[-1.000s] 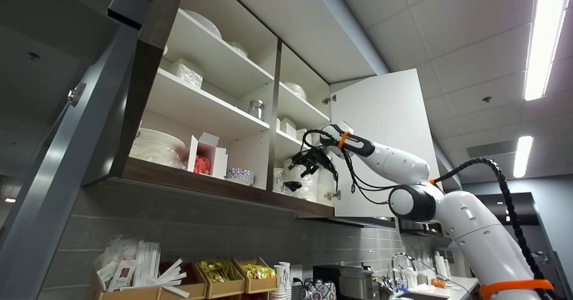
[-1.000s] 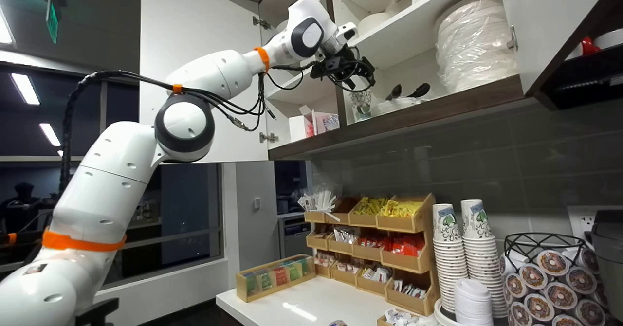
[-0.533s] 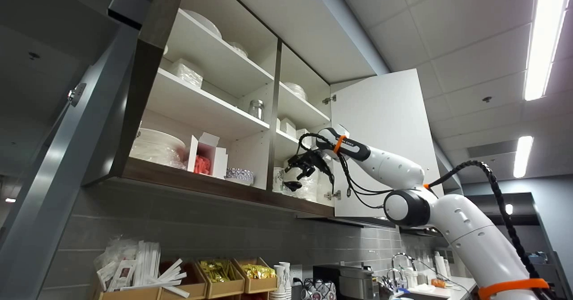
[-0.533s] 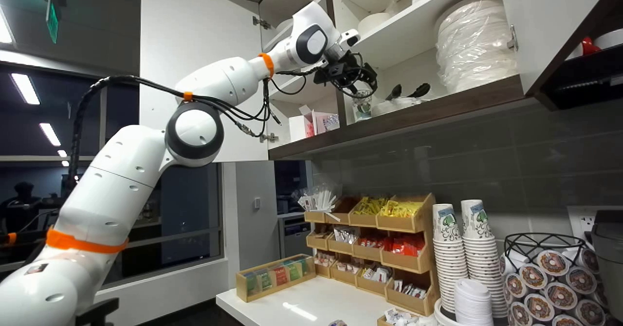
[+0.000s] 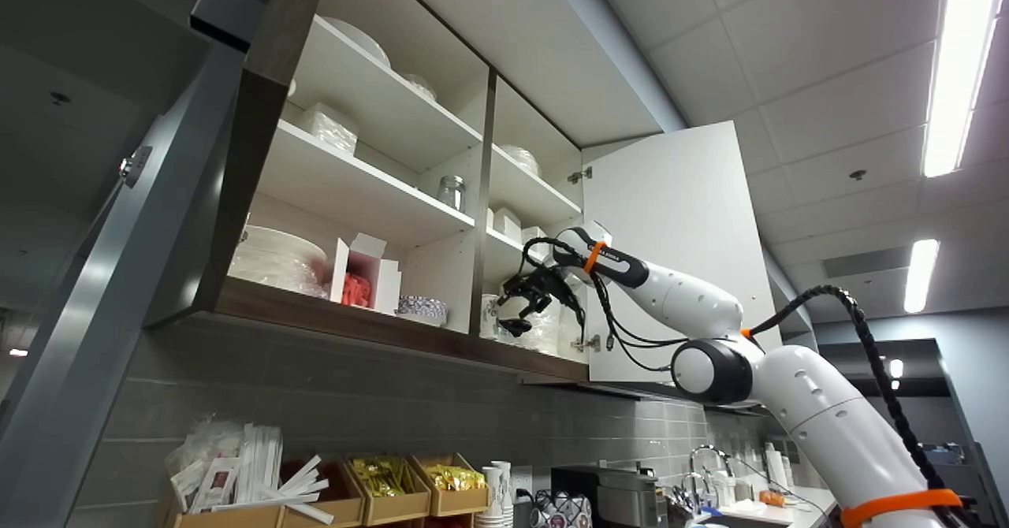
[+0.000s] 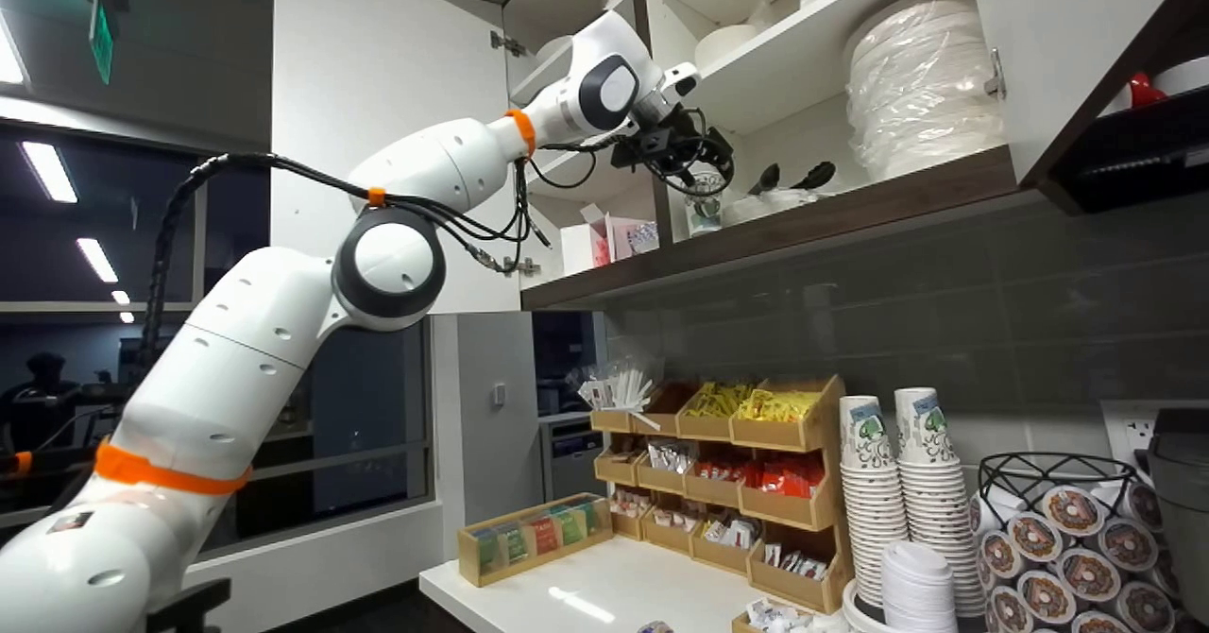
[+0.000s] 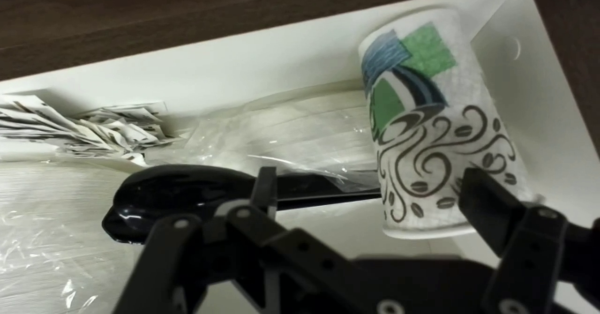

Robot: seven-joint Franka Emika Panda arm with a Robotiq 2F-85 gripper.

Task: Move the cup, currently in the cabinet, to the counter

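Cabinet [image 6: 831,200]: one, with two doors [image 6: 378,142] standing open in an exterior view.
Cup [image 7: 426,131]: one, white with brown, green and blue print; it stands on the cabinet's lowest level, near the dividing post [image 5: 483,197].
Gripper [image 7: 370,183]: one; its two fingers [image 7: 487,211] are spread wide, part of the cup showing between them in the wrist view; whether either touches it cannot be told.
Black utensils [image 6: 814,176]: two, near the cup.
Wrapped dishes [image 6: 926,85]: one tall stack, same level, beyond the utensils.
White box [image 5: 386,284]: one, open, red contents, across the post from the cup.
Clear jar [image 5: 452,192]: one, on the shelf above the box.
Counter [image 6: 661,576]: bears two paper-cup stacks [image 6: 871,520] and, just beside them, one stack of white lids [image 6: 918,595].
Wooden organizer [image 6: 833,416]: one, three tiers.
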